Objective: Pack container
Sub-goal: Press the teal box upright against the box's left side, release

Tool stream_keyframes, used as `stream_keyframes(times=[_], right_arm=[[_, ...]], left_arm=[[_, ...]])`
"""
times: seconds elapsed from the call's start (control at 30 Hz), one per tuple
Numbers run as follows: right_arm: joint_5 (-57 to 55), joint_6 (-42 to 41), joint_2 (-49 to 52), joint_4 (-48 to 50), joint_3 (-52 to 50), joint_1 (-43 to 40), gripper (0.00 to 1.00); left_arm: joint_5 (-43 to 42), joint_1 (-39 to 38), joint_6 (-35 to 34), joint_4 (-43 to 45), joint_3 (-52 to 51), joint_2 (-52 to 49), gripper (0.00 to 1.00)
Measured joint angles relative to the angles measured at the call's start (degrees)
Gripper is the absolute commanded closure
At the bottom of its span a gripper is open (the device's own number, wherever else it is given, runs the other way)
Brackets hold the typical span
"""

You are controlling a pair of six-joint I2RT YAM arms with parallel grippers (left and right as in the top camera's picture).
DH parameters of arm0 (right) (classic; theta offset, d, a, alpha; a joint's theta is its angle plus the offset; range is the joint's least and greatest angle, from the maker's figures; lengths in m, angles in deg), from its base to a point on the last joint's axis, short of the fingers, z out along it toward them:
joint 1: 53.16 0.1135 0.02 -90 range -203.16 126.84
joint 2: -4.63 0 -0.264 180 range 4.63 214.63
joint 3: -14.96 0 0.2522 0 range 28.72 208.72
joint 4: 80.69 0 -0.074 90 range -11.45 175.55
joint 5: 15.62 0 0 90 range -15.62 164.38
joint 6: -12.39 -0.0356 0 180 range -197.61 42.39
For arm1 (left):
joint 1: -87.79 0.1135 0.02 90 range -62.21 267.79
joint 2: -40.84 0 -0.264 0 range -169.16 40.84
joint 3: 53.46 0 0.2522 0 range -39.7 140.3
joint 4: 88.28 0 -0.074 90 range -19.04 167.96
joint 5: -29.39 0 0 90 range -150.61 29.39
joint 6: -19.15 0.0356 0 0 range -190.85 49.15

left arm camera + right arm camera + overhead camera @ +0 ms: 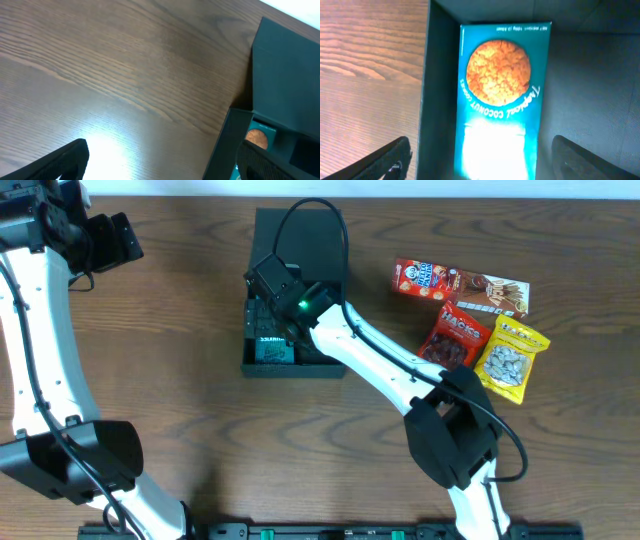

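The container [296,370] is a matte black shallow box at the table's middle, with its flap lid [300,240] open toward the back. A teal coconut cookie box [272,348] lies flat in its left half. My right gripper [266,304] hovers over it, open and empty. In the right wrist view the fingers [490,165] straddle the cookie box [502,85], with one finger outside the container's left wall [442,90]. My left gripper [118,240] is open and empty at the far left. Its wrist view shows the fingers [160,165], the container's wall [225,145] and the cookie box [260,136].
Right of the container lie a red chocolate-stick box [497,295], a red chip packet [455,338] and a yellow seed packet [510,358]. The right arm reaches across the table from the front edge.
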Motion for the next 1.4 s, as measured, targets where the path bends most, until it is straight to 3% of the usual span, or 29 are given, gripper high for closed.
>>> stream_keyframes(times=[0.1, 0.13, 0.17, 0.27, 0.33, 0.43, 0.8, 1.4], right_arm=[[-0.2, 0.39, 0.0, -1.7, 0.09, 0.0, 0.07], [-0.24, 0.83, 0.0, -2.93, 0.2, 0.0, 0.11], [-0.37, 1.57, 0.0, -3.8, 0.35, 0.0, 0.2], [-2.51, 2.91, 0.0, -7.82, 1.64, -0.09, 0.68], [-4.07, 3.34, 0.0, -9.29, 2.03, -0.24, 0.85], [-5.49, 5.22, 0.09, -9.9, 2.03, -1.38, 0.96], [-5.95, 9.92, 6.73, -10.01, 2.03, -3.76, 0.99], [6.84, 12.87, 9.79, -5.79, 2.03, -3.78, 0.98]], left_arm=[[-0.02, 0.0, 0.0, 0.0, 0.0, 0.0, 0.05], [-0.02, 0.0, 0.0, 0.0, 0.0, 0.0, 0.05], [-0.02, 0.0, 0.0, 0.0, 0.0, 0.0, 0.05], [-0.02, 0.0, 0.0, 0.0, 0.0, 0.0, 0.05], [-0.02, 0.0, 0.0, -0.02, 0.0, 0.0, 0.05], [-0.02, 0.0, 0.0, -0.04, 0.0, 0.0, 0.05], [-0.02, 0.0, 0.0, -0.07, 0.0, 0.0, 0.05], [-0.02, 0.0, 0.0, -0.11, 0.0, 0.0, 0.05]])
